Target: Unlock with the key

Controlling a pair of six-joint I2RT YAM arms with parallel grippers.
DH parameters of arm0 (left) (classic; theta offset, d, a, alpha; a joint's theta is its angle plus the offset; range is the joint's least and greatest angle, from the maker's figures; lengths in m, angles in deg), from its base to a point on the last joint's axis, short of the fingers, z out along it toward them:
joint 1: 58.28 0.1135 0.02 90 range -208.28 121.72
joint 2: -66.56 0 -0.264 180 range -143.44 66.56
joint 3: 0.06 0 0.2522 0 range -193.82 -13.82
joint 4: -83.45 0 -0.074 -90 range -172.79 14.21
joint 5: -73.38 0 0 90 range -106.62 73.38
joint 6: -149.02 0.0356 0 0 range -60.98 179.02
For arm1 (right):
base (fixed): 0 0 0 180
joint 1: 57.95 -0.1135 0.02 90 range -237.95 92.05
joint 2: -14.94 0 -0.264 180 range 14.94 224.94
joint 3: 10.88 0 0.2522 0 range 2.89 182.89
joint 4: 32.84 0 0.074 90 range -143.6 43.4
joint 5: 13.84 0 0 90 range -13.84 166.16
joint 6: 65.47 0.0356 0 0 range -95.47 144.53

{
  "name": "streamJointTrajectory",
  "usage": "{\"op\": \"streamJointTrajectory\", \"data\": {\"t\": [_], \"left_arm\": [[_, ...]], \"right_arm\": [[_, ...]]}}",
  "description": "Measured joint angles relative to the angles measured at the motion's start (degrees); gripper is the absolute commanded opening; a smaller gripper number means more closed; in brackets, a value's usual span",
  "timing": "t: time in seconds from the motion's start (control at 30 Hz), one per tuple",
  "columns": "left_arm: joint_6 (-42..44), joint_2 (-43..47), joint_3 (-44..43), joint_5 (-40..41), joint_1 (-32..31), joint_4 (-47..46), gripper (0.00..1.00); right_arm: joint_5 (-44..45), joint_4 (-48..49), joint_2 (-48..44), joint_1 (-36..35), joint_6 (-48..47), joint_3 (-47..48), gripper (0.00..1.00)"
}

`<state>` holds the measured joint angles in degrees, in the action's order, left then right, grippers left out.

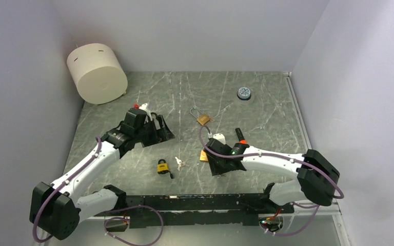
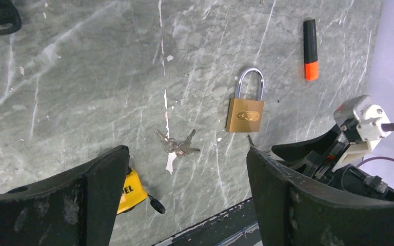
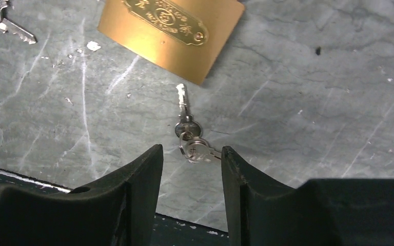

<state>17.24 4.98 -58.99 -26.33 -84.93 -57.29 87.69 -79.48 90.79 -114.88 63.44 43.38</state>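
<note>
**Top external view.** The brass padlock (image 1: 204, 155) lies on the desk (image 1: 267, 118) near its centre, at the tip of the right gripper (image 1: 211, 158). A second brass padlock (image 1: 203, 119) sits at 12 o'clock from it and a yellow padlock (image 1: 162, 166) at 9 o'clock, with a spare key bunch (image 1: 180, 163) between. The left gripper (image 1: 156, 129) hovers well apart at 10 o'clock. A black marker with an orange end lies toward 2 o'clock, and the walls are well off.

**Left wrist view.** The left jaws stand wide open and hold nothing. The target padlock's shackle looks seated.

**Right wrist view.** The key (image 3: 183, 110) lies flat, with its tip pointing to 12 o'clock just short of the padlock's lower edge. Its ring and a second key (image 3: 200, 152) lie between the right jaws, which are partly open and grip nothing.

**Handling, in my judgement.**
- **Key:** it is light, stiff, thin and slippery, and it lies flush with the stone, so I would pinch it at the bow. The ring-mate will likely dangle.
- **Padlock:** it is rigid and heavier but may skate on the polished desk, so I would steady its body by the side faces.
</note>
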Motion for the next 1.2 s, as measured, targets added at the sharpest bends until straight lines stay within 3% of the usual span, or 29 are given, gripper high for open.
{"op": "streamJointTrajectory", "data": {"t": [0.07,0.23,0.47,0.57,0.83,1.2], "left_arm": [[-0.46,0.0,0.52,-0.09,-0.07,-0.24,0.86],[-1.09,0.0,0.96,-0.15,-0.07,-0.87,0.85],[-2.12,0.0,2.86,-1.44,-0.07,-2.01,0.84],[-2.97,0.0,3.98,-2.69,-0.07,-2.64,0.84],[-5.97,-0.02,5.84,-6.51,-0.35,-6.16,0.86],[-19.28,-2.78,11.06,-13.51,-2.1,-22.05,0.91]], "right_arm": [[0.11,0.17,1.29,-0.81,-0.5,0.83,0.45],[0.44,0.48,4.92,-1.73,-1.86,1.99,0.27],[1.29,0.63,8.72,-1.9,-3.54,3.67,0.16],[1.36,0.79,8.74,-1.99,-4.57,3.72,0.0],[2.27,2.16,6.67,-2.01,-5.11,2.97,0.0],[0.7,14.36,-16.44,-2.01,-5.4,-6.32,0.0]]}}
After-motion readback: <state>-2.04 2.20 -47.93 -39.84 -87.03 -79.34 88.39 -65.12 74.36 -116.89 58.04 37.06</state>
